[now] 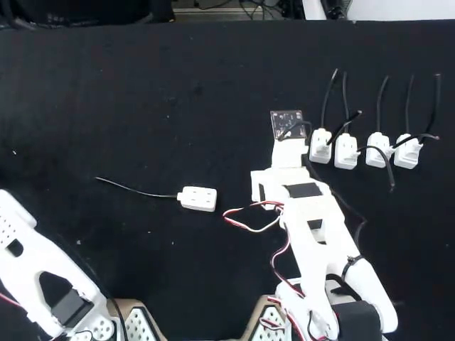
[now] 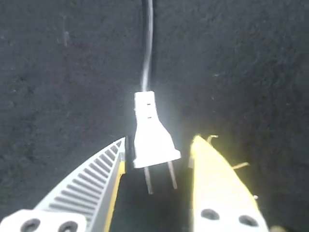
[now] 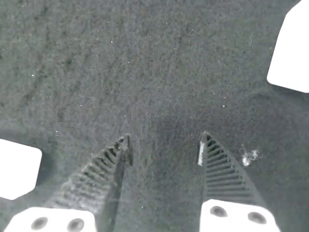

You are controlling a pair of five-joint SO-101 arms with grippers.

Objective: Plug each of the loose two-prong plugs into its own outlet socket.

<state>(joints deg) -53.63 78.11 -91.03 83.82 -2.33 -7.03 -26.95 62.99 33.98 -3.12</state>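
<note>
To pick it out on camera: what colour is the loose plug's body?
The plug is white; clearest in left wrist view.

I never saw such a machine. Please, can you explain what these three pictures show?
Two white robot arms stand at a black cloth table. The high view looks down from above; the other two pictures come from cameras on the arms' wrists. The left pincer is open around a white two-prong plug on a dark cord, not clamping it. The right pincer is open and holds nothing. On the table lie one white rectangular socket block and a row of four more.
</note>
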